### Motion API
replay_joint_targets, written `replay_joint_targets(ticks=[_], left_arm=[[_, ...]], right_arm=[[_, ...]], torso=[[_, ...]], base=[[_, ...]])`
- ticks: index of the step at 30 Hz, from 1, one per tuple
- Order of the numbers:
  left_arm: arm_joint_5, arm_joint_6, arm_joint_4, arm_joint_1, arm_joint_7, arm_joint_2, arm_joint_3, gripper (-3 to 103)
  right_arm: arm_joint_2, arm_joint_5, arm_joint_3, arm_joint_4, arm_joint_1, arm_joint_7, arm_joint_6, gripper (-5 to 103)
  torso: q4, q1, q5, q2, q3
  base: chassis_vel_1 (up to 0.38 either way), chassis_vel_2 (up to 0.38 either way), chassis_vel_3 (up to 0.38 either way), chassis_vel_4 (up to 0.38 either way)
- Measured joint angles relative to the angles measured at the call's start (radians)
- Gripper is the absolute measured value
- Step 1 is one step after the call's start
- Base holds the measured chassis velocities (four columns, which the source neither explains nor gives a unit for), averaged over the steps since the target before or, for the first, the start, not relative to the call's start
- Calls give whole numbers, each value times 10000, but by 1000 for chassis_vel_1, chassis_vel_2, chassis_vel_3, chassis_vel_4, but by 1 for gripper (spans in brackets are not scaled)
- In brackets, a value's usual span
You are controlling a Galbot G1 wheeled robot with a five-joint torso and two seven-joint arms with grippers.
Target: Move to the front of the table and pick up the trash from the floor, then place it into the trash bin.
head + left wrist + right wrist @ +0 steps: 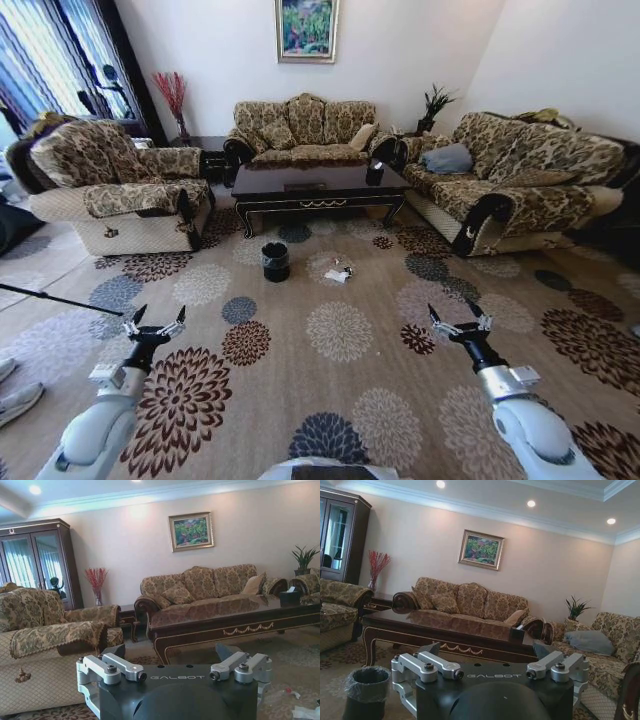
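Observation:
The dark-brown table (318,186) stands far ahead between the sofas. On the patterned floor (340,330) in front of it sits the black trash bin (275,261), with the trash (338,272), white paper and small bits, just to its right. My left gripper (156,322) and right gripper (461,322) hover low over the carpet well short of them, both open and holding nothing. The left wrist view shows the table (235,624) and the trash (303,712) past the left gripper (170,652). The right wrist view has the bin (366,689) and table (445,630) beyond the right gripper (487,650).
An armchair (115,185) stands at the left, a sofa (305,130) behind the table and another sofa (520,180) at the right. A black tissue box (375,173) rests on the table. A person's shoes (15,400) and a thin black rod (60,298) lie at the left edge.

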Motion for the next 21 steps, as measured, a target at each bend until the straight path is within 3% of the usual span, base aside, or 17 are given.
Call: replay_joint_targets(ticks=[21], left_arm=[[-73, 160, -171, 116, -113, -176, -483, 100]], right_arm=[[501, -185, -313, -58, 320, 0, 11, 100]], torso=[[-1, 0, -1, -1, 0]], base=[[0, 0, 0, 0]])
